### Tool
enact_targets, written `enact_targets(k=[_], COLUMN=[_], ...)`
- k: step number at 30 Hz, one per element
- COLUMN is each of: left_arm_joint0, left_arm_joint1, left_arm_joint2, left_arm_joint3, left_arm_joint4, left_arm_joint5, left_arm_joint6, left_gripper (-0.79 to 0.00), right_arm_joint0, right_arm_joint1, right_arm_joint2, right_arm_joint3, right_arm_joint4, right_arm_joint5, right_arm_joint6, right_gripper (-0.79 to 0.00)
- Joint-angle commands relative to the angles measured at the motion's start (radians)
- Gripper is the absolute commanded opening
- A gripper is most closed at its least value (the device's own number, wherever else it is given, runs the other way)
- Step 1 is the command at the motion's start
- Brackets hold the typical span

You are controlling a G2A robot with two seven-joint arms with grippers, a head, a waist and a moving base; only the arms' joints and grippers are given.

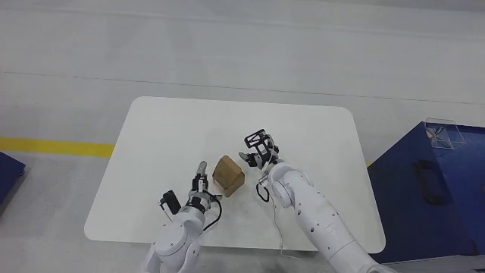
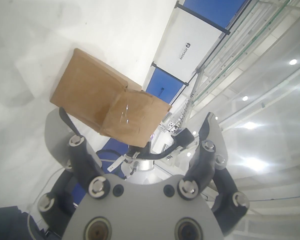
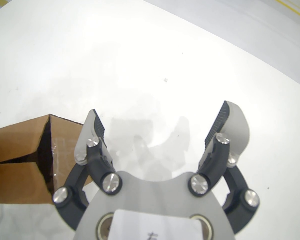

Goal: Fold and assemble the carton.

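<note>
Left gripper (image 1: 201, 168) and right gripper (image 3: 160, 116), both spread wide, sit either side of the carton (image 1: 229, 176). I think squeezing it shut comes next.

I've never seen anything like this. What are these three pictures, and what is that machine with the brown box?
It is a two-armed robot at a white rounded table. The wide picture looks down from above its arms. The other two come from cameras on its wrists, so each shows that arm's own two-fingered claw. A brown cardboard carton sits on the table between the left gripper and the right gripper. Both are open; nothing is held.
</note>
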Motion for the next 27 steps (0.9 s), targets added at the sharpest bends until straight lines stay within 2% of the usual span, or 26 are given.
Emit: enact_targets(k=[1, 6, 12, 15, 17, 19, 23, 27], left_arm_joint0=[-0.021, -0.033, 0.019, 0.054, 0.065, 0.065, 0.064, 0.061], left_arm_joint1=[0.004, 0.018, 0.036, 0.045, 0.045, 0.045, 0.046, 0.059], left_arm_joint2=[0.018, 0.031, 0.010, -0.016, -0.032, -0.032, -0.032, -0.019], left_arm_joint3=[0.018, 0.045, 0.002, -0.031, -0.045, -0.045, -0.041, -0.044], left_arm_joint4=[0.064, 0.185, 0.243, 0.208, 0.166, 0.166, 0.160, 0.329], left_arm_joint5=[0.043, 0.051, 0.011, 0.004, -0.005, -0.005, -0.004, -0.036], left_arm_joint6=[-0.023, -0.100, -0.217, -0.296, -0.304, -0.304, -0.321, -0.317], left_gripper=[0.000, 0.000, 0.000, 0.000, 0.000, 0.000, 0.000, 0.000], right_arm_joint0=[-0.006, -0.001, 0.018, 0.026, 0.026, 0.026, 0.008, -0.020], right_arm_joint1=[0.000, -0.008, -0.022, -0.027, -0.028, -0.027, -0.030, -0.028], right_arm_joint2=[-0.002, -0.042, -0.090, -0.101, -0.100, -0.090, -0.083, -0.062], right_arm_joint3=[-0.013, -0.003, 0.028, 0.043, 0.048, 0.049, 0.026, -0.034], right_arm_joint4=[-0.020, -0.082, -0.130, -0.141, -0.140, -0.150, -0.213, -0.227], right_arm_joint5=[0.016, 0.002, -0.044, -0.061, -0.083, -0.046, 0.114, 0.166], right_arm_joint6=[0.019, 0.033, -0.019, -0.057, -0.086, -0.106, -0.126, -0.134], right_gripper=[0.000, 0.000, 0.000, 0.000, 0.000, 0.000, 0.000, 0.000])
